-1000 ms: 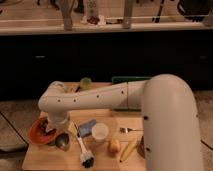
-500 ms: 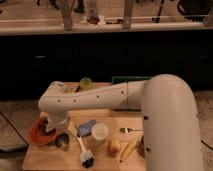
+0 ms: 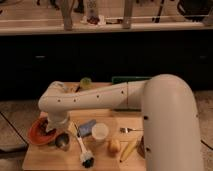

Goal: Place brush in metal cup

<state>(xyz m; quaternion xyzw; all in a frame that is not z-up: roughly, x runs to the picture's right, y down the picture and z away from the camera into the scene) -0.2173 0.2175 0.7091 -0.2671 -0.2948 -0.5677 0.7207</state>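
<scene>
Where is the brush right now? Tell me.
In the camera view the brush lies on the wooden table, low centre-left, between the metal cup and white plastic cup; the gripper is above the metal cup.

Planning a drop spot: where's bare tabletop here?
Bare wood: front-left corner, below the metal cup, left of the brush. Also between white cup and fork. Crowded left, where the claw sits by the orange bowl.

White claw (image 3: pixel 54 131); white-handled, black-headed brush (image 3: pixel 82 149); dark grey metal cup (image 3: pixel 62 141); orange bowl (image 3: pixel 39 132).
</scene>
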